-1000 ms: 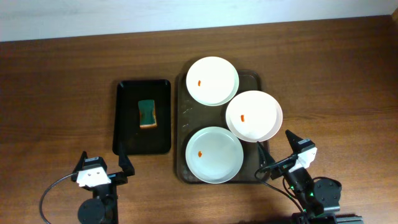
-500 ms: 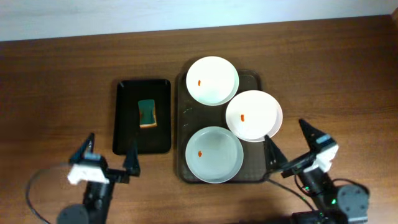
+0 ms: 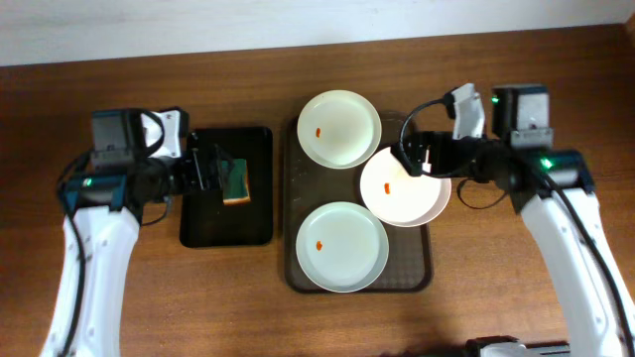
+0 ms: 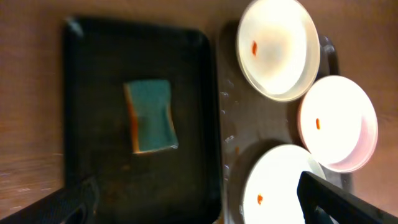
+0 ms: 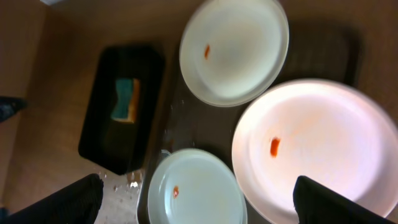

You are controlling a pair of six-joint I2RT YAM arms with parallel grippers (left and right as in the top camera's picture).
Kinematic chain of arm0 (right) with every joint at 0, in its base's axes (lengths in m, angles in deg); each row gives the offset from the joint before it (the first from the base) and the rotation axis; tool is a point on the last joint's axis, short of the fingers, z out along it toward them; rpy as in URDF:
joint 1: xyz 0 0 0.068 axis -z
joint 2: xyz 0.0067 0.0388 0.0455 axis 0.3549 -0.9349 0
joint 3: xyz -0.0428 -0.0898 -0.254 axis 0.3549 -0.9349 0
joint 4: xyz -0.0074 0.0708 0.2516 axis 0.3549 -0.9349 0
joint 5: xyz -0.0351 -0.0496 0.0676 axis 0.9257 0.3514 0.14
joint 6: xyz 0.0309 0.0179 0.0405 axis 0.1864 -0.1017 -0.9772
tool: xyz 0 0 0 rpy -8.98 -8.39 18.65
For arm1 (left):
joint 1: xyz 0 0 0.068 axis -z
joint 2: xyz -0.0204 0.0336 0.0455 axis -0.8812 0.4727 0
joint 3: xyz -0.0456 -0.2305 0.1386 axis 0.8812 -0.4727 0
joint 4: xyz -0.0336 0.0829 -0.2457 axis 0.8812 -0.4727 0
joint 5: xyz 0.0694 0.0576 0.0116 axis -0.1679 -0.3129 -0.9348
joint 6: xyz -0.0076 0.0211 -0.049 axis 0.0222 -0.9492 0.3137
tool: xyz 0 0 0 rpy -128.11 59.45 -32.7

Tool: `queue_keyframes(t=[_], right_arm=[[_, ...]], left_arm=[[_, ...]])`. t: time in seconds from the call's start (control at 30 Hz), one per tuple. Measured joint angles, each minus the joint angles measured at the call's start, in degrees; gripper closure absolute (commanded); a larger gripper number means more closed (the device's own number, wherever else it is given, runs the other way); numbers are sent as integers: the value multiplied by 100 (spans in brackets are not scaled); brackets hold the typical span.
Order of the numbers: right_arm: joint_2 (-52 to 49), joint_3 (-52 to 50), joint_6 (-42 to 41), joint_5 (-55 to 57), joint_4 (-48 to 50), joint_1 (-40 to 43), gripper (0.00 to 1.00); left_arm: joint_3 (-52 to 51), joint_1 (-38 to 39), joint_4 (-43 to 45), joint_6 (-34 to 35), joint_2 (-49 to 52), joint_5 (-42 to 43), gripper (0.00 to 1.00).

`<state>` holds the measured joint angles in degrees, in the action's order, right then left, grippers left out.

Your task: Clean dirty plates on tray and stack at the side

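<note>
Plates: three on the tray [image 3: 295, 188]: far plate [image 3: 339, 129], right plate [image 3: 405, 188], near plate [image 3: 341, 248]. Each has one small orange-red smear.
Right plate: overhangs the tray's right rim. Its edge meets the far plate's; touching or overlapping, cannot tell.
Left pincer [image 3: 205, 171]: released, jaws wide, holding nothing. It is over the black tray [image 3: 228, 223], just beside the sponge [image 3: 236, 180].
Right pincer [image 3: 419, 149]: released, holding nothing. It is over the far edge of the right plate.
Handling, plates (judged): stiff, light and glossy, so likely slippery and breakable if dropped. They are shallow, so there is no hold from flat above. Take one by the rim, one finger under the lip. The overhanging edge of the right plate looks the easiest bite.
Handling, sponge (judged): soft and will squash. Pinch across its narrow width.
Edges: the tray rim is raised. The far and near plates sit close to it, with little finger room between the plates.
Open room: bare counter [image 3: 476, 288] right of the tray, and more beyond it, would suit a stack.
Risk (judged): lifting the right plate may nudge the far plate.
</note>
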<state>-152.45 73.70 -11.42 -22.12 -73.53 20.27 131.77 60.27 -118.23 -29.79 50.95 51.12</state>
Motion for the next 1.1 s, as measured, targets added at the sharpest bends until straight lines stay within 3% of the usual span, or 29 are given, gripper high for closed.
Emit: queue_keyframes(t=[0.03, 0.13, 0.27, 0.4, 0.43, 0.47, 0.57, 0.6, 0.67, 0.77, 0.83, 0.97, 1.03, 1.1], right_arm=[[-155, 0, -17, 26, -179, -15, 2], [-260, 0, -98, 525, -616, -282, 9], [-258, 0, -114, 1121, -951, -861, 19], [-258, 0, -111, 1346, -946, -1198, 22], [-260, 0, -105, 1373, -949, -1213, 22], [-258, 0, -101, 1405, -949, -1213, 22], [-258, 0, -103, 1429, -946, -1213, 22], [-258, 0, -103, 1432, -944, -1213, 22], [-258, 0, -103, 1449, -942, -1213, 22], [-258, 0, -107, 1449, -896, -1213, 22], [-258, 0, -105, 1449, -852, -1213, 22], [-258, 0, -101, 1449, -817, -1213, 22], [-258, 0, -105, 1449, -815, -1213, 22], [-258, 0, -107, 1449, -815, -1213, 22]], left_arm=[[0, 33, -31, 4, 254, 114, 0], [7, 345, -164, 33, 850, -192, 15], [15, 1204, 216, 109, 1827, -1714, 31], [15, 1342, 811, 463, 2664, -2708, 67], [15, 1333, 953, 501, 2885, -2837, 91], [20, 1335, 1049, 533, 3051, -2907, 100], [103, 1344, 1115, 555, 3143, -2861, 100], [105, 1344, 1084, 557, 3145, -2841, 89], [299, 1322, 516, 566, 3152, -2730, 53], [643, 1318, -273, 605, 3152, -2662, 34], [1056, 1318, -332, 605, 3150, -2651, 32], [1130, 1318, 219, 597, 3143, -2844, 43], [1082, 1318, 409, 590, 3150, -2938, 43], [1016, 1318, 424, 599, 3309, -2970, 53]])
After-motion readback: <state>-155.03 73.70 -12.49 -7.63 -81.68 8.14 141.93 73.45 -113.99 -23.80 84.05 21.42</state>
